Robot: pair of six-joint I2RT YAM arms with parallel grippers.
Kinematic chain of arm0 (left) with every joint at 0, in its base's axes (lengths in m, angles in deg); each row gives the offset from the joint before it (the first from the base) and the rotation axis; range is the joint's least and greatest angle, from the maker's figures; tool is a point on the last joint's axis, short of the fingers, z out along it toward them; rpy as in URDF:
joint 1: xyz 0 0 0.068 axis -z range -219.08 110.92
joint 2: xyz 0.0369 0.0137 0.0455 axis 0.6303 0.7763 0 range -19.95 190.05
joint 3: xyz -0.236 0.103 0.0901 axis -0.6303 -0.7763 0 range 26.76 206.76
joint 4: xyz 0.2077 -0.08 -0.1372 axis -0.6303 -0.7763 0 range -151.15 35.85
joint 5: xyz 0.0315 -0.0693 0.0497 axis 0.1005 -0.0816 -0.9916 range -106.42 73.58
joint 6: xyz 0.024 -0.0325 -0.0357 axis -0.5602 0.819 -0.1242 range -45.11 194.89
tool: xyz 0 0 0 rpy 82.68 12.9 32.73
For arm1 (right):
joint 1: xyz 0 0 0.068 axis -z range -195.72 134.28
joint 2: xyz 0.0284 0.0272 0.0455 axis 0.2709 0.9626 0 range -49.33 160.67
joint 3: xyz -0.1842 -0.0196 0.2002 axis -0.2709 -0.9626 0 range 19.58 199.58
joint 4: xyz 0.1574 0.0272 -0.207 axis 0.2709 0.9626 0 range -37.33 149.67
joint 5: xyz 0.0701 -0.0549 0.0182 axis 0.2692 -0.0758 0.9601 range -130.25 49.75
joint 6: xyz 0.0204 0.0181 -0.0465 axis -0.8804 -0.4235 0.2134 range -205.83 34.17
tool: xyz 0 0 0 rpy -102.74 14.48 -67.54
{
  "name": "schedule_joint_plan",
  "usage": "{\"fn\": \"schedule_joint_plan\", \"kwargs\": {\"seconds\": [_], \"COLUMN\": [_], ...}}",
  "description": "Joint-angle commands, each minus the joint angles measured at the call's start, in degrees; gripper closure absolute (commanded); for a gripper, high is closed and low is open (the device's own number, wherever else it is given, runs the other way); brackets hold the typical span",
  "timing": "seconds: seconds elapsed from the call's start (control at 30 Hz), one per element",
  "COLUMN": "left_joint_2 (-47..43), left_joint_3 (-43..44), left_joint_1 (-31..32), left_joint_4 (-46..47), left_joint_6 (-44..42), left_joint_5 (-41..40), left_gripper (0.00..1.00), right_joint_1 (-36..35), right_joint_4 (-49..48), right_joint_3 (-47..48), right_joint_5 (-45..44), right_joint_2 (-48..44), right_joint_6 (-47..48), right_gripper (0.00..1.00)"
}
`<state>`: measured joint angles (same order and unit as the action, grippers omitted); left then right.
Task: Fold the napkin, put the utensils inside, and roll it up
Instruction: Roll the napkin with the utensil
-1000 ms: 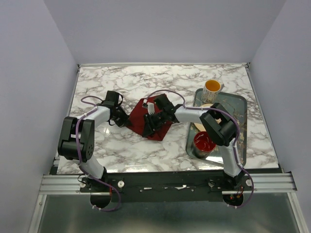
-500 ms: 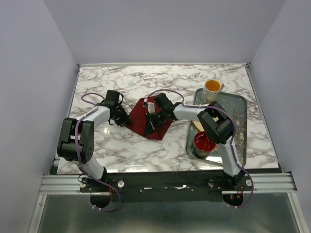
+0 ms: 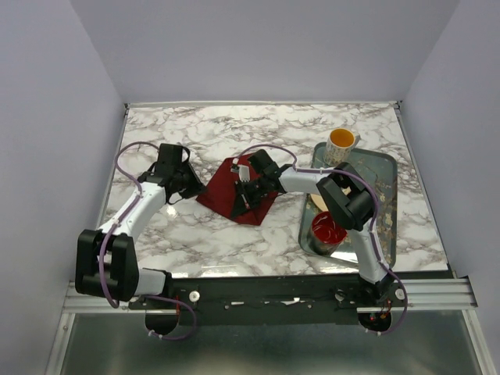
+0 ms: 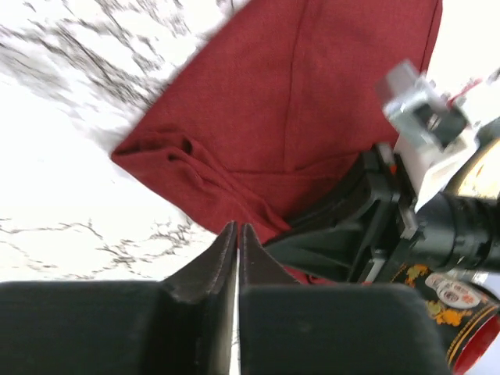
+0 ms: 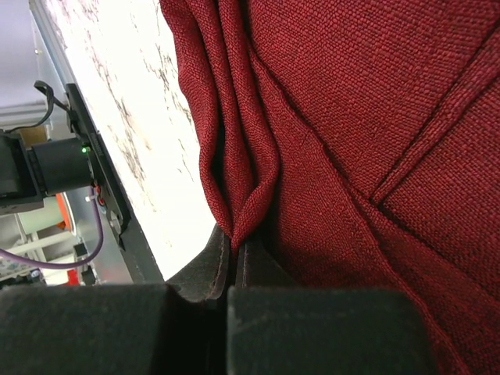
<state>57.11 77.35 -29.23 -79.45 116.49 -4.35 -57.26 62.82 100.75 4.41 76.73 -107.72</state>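
I see right gripper (image 5: 234,251) clamped on napkin (image 5: 351,117) fold; left gripper (image 4: 237,244) nearly together, empty; bowl (image 4: 447,303) print, maybe lettering, unreadable.

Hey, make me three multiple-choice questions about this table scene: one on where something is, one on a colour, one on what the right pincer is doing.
1. Where does the red bowl sit? A on the floor; B on the metal tray; C on a shelf.
2. What colour is the inside of the mug? A yellow-orange; B blue; C green.
3. What is the right pincer doing? A standing wide open; B shut on a fold of the napkin; C gripping the mug.
Answers: B, the bowl rests at the tray's near end; A, the top view shows it; B, the right wrist view shows a cloth fold pinched in it.
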Motion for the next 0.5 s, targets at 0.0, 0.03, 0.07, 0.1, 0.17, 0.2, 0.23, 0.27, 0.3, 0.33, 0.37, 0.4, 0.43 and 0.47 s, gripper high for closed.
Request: {"fn": "schedule_joint_plan", "kwargs": {"seconds": [0.0,0.03,0.07,0.1,0.17,0.2,0.23,0.27,0.3,0.33,0.37,0.4,0.43,0.47], "left_joint_2": [0.28,0.37,0.72,0.99,2.3,2.74,3.27,3.8,5.02,5.47,6.34,6.61,7.05,7.66], "left_joint_3": [-3.65,-4.0,-4.18,-4.7,-5.06,-5.58,-5.76,-5.76,-5.68,-5.41,-5.24,-4.89,-4.71,-4.62], "left_joint_1": [2.98,3.77,4.99,5.44,6.32,6.5,6.68,6.76,6.76,6.85,6.85,6.94,6.94,6.94], "left_joint_4": [0.25,0.95,1.48,2.18,3.59,4.29,5.25,5.61,5.96,6.49,6.58,6.67,6.58,6.58], "left_joint_6": [2.51,2.86,3.22,3.74,4.71,4.89,5.15,5.15,5.15,5.07,4.89,4.72,4.54,4.36], "left_joint_5": [4.27,4.27,4.27,4.36,4.88,4.97,4.97,5.06,5.15,5.06,4.71,4.54,4.27,4.01], "left_gripper": [0.92,0.94,0.96,0.97,0.99,0.99,1.0,1.0,1.0,1.0,1.0,1.0,1.0,1.0], "right_joint_1": [0.32,0.32,0.32,0.41,0.41,0.41,0.41,0.32,0.41,0.32,0.41,0.41,0.41,0.41], "right_joint_4": [2.77,2.77,2.77,2.77,2.77,2.68,2.77,2.77,2.68,2.68,2.77,2.77,2.77,2.77], "right_joint_3": [-0.31,-0.31,-0.31,-0.31,-0.39,-0.39,-0.48,-0.57,-0.48,-0.48,-0.48,-0.48,-0.48,-0.48], "right_joint_5": [-4.32,-4.24,-4.23,-4.15,-4.06,-3.97,-3.8,-3.8,-3.8,-3.88,-3.88,-3.97,-3.88,-3.88], "right_joint_2": [3.67,3.75,3.75,3.84,3.84,3.84,3.76,3.67,3.67,3.58,3.49,3.49,3.4,3.32], "right_joint_6": [1.15,1.06,1.06,1.15,1.23,1.32,1.32,1.41,1.5,1.5,1.5,1.59,1.59,1.59], "right_gripper": [1.0,0.99,1.0,0.99,0.99,0.99,0.99,0.99,0.99,0.99,0.99,0.99,0.99,0.99]}}
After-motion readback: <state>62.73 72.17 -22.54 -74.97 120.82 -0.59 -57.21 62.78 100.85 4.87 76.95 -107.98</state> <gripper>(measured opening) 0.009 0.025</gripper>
